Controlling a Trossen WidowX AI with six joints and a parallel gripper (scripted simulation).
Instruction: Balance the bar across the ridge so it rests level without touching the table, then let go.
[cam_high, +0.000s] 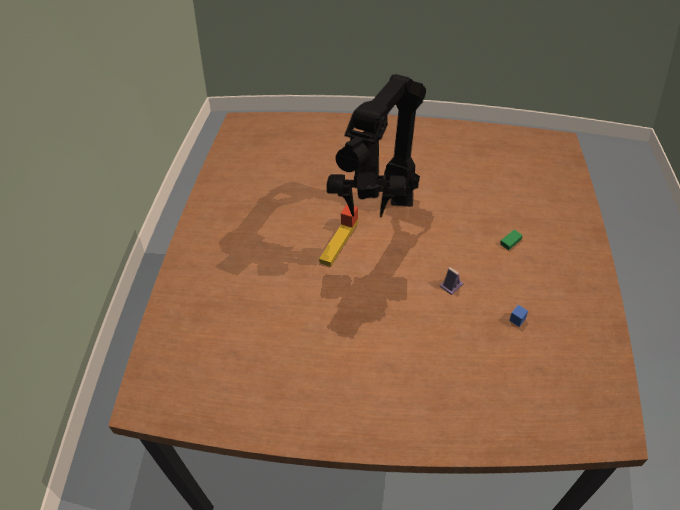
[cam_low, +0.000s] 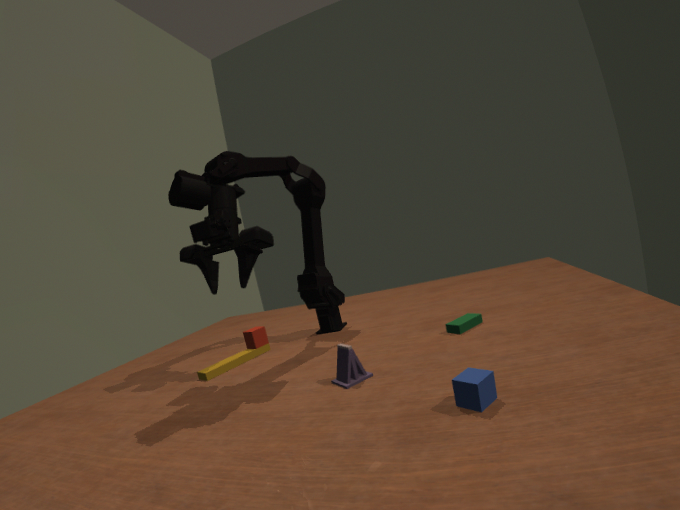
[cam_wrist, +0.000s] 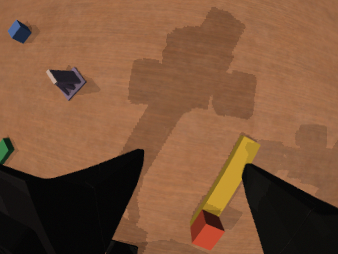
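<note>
The yellow bar (cam_high: 336, 245) (cam_low: 233, 363) (cam_wrist: 229, 182) lies on the table, with a red block (cam_high: 348, 219) (cam_low: 255, 338) (cam_wrist: 208, 237) at its end nearer the arm's base. Whether the block is fixed to the bar cannot be told. The small purple ridge (cam_high: 450, 279) (cam_low: 343, 365) (cam_wrist: 75, 84), with a pale top edge, stands apart from the bar, to its right in the top view, and bears nothing. My gripper (cam_high: 366, 215) (cam_low: 229, 289) (cam_wrist: 194, 163) is open and empty, pointing down. It hangs well above the table near the bar and the red block, touching neither.
A blue cube (cam_high: 518, 316) (cam_low: 474, 389) (cam_wrist: 19, 32) stands beyond the ridge, to the right in the top and exterior views. A green block (cam_high: 511, 239) (cam_low: 464, 323) (cam_wrist: 5, 150) lies farther back on the right. The arm's shadow falls across the table around the bar.
</note>
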